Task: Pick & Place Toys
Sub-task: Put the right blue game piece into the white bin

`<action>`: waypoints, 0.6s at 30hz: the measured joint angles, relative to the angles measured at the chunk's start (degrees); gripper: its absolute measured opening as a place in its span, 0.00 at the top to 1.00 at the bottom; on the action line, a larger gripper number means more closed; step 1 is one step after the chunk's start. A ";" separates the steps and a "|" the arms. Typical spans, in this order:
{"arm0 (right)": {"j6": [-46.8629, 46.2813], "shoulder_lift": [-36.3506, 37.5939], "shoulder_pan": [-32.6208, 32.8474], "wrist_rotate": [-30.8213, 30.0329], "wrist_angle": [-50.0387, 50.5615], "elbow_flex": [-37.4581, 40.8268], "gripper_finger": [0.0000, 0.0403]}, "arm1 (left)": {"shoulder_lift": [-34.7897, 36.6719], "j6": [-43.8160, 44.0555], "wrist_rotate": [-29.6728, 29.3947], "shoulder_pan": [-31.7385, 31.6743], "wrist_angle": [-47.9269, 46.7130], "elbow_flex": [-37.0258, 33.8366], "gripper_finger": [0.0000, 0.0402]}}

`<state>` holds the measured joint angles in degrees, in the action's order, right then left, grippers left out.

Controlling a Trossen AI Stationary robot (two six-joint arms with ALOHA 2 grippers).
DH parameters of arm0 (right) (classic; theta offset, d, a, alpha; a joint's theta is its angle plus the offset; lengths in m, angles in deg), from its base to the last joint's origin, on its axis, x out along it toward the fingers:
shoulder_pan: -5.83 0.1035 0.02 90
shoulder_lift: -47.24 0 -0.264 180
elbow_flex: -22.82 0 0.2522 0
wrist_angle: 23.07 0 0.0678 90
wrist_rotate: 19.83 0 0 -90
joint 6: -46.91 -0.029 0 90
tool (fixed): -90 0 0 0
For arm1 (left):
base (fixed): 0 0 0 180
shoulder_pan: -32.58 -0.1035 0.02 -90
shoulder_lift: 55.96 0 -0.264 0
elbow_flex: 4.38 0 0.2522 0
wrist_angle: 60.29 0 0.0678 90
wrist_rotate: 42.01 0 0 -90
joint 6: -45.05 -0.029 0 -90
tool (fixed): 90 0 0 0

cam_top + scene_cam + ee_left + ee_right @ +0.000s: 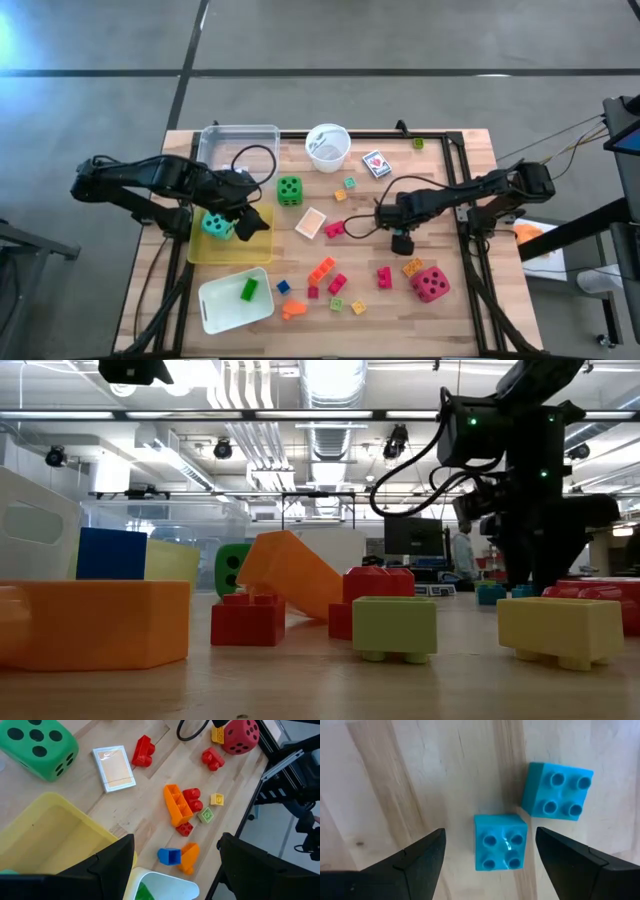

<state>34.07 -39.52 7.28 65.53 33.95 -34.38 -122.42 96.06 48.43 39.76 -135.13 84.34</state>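
My right gripper (490, 831) is open and points down at the table right of centre (402, 243). Two small teal blocks lie below it. Its fingers stand on either side of the nearer teal block (500, 842) without touching it, and the second teal block (558, 791) lies just beside. My left gripper (175, 845) is open and empty above the yellow tray (255, 240), where the teal die (217, 225) lies. The green die (289, 189) sits mid-table and the red die (431, 284) at the near right. Several small blocks (325, 275) are scattered on the near half.
A clear tray (238, 150) and a white cup (328, 147) stand at the far edge. A white tray (225, 310) holding a green block (248, 290) sits at the near left. Card packs lie at the far right (376, 163) and mid-table (311, 222). A black cable loops over the clear tray.
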 joint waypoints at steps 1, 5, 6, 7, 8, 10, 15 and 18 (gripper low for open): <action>-0.01 -0.04 0.00 -0.02 -0.16 0.36 0.25 | -0.01 0.00 -0.02 0.00 0.00 -0.02 0.30; -0.48 0.05 0.00 0.15 -1.75 2.04 0.25 | 0.01 0.00 -0.02 0.00 0.00 -0.02 0.30; -0.55 0.13 0.00 0.20 -1.99 2.28 0.26 | 0.00 0.02 0.00 0.00 0.00 -0.02 0.30; -0.55 0.13 0.00 0.20 -2.07 2.31 0.26 | 0.01 0.02 -0.01 0.00 0.00 -0.02 0.30; -0.55 0.13 0.00 0.30 -2.12 2.31 0.27 | -0.01 0.03 0.00 0.00 0.00 -0.02 0.30; -0.59 0.11 0.04 0.39 -2.14 2.18 0.32 | 0.01 0.04 -0.02 -0.02 0.00 -0.02 0.30; -0.22 -0.02 0.09 0.80 -2.52 1.90 0.54 | 0.00 0.04 -0.01 -0.02 0.00 -0.02 0.30; -0.24 0.00 0.07 0.35 -2.81 1.94 0.68 | 0.01 0.16 -0.02 -0.02 0.00 -0.02 0.30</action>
<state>33.83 -39.52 7.34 65.87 31.14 -32.44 -122.41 96.22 48.41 39.74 -135.13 84.32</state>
